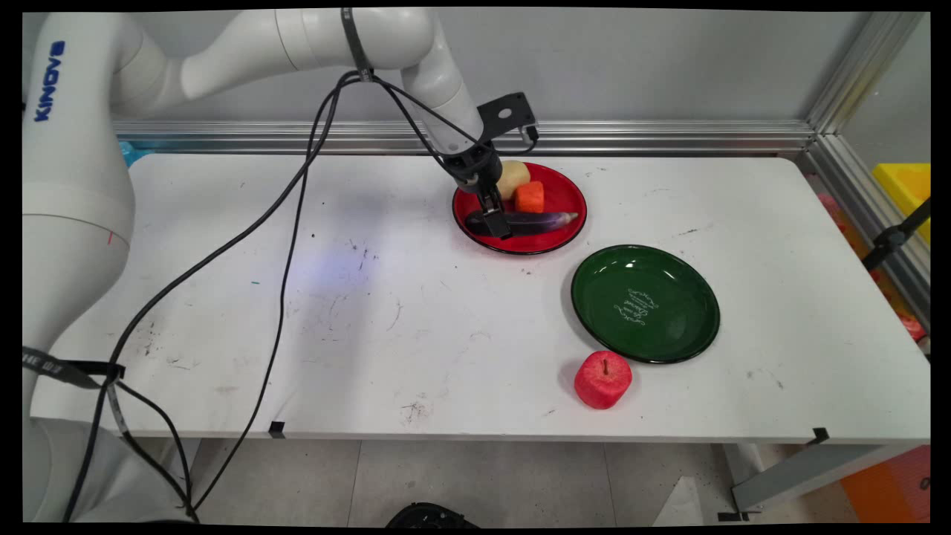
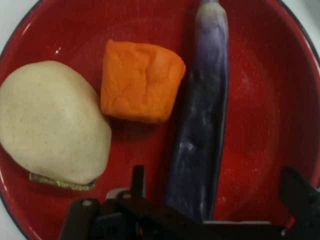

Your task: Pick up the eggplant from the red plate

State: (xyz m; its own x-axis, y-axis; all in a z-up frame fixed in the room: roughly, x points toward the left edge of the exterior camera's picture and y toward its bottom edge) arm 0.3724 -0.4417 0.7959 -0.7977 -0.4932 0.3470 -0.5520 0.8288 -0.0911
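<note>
The gripper [image 1: 496, 223] sits low in the red plate [image 1: 566, 231], fingers spread wide astride the eggplant [image 2: 200, 150]. An orange chunk [image 2: 141, 81] and a potato [image 2: 50, 122] share the plate. A green plate [image 1: 645, 303] and an apple [image 1: 602, 380] lie near on the scuffed white table [image 1: 371, 312].

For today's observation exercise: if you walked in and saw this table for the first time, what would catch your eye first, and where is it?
The red plate at the table's far middle draws the eye: it holds a purple eggplant, an orange block and a pale potato, with the black pincer open astride the eggplant's left end. Nearer, to the right, lies an empty green plate, with a red apple by its near rim.
</note>
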